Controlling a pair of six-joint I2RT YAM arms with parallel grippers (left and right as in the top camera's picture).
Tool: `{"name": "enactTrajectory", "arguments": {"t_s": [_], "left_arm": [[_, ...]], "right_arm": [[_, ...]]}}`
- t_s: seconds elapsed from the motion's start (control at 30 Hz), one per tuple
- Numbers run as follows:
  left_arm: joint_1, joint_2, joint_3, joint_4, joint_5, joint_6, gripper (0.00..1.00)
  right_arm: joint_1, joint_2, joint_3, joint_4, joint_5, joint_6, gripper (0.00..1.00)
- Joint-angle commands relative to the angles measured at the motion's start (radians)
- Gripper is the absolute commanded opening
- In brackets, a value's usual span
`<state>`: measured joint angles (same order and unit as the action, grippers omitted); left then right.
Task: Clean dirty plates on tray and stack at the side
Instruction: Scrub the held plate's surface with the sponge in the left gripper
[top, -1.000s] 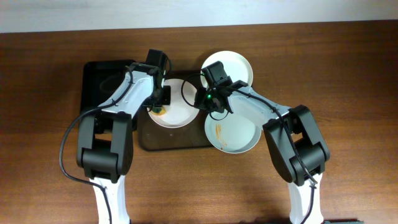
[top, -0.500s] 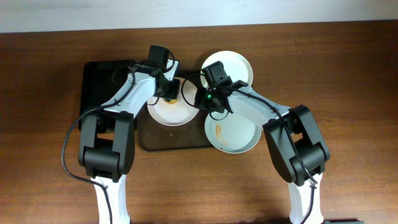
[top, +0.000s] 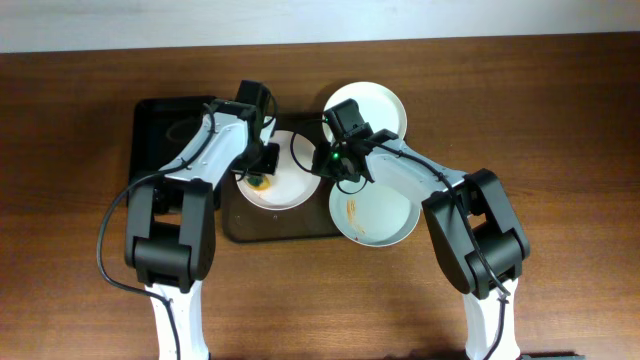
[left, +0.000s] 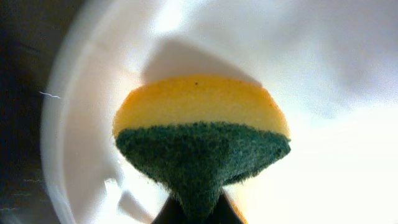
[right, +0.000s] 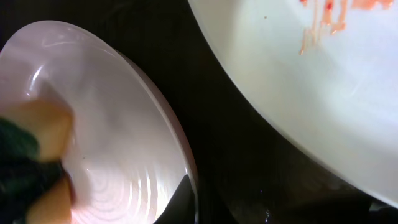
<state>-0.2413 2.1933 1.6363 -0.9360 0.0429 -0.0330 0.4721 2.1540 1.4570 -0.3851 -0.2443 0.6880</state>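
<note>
We judge the task about midway. Our left gripper (top: 262, 172) is clamped on a sponge (left: 202, 146), pressing it into the white plate (top: 295, 188) on the tray (top: 270, 226) at mid-worktop. Our right gripper (top: 333, 163) appears to pinch that plate's rim. The second white plate (top: 385, 215), toward the near edge, carries 1 orange smear (top: 352, 210) and awaits scrubbing. The third white plate (top: 380, 103), toward the far edge, looks clean.
</note>
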Motion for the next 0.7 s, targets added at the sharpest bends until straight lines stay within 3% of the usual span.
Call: {"name": "enactTrajectory", "arguments": {"t_s": [0.0,0.13,0.27,0.37,0.5,0.67], "left_arm": [[-0.004,0.040,-0.034,-0.023,0.338,0.128,0.01],[-0.003,0.058,-0.034,0.112,0.349,0.122,0.01],[0.010,0.136,-0.034,0.243,0.244,-0.003,0.01],[0.034,0.172,-0.034,0.257,0.162,-0.061,0.01],[0.068,0.170,-0.007,0.174,0.046,-0.096,0.01],[0.085,0.169,0.092,-0.093,-0.257,-0.223,0.01]], "right_arm": [[-0.001,0.011,0.014,-0.004,0.020,0.008,0.04],[-0.001,0.011,0.014,-0.008,0.020,0.008,0.04],[-0.001,0.011,0.014,-0.023,0.017,0.008,0.04],[-0.001,0.011,0.014,-0.027,0.017,0.008,0.04],[-0.001,0.011,0.014,-0.026,0.017,0.008,0.04],[-0.001,0.011,0.014,-0.026,0.017,0.008,0.04]]}}
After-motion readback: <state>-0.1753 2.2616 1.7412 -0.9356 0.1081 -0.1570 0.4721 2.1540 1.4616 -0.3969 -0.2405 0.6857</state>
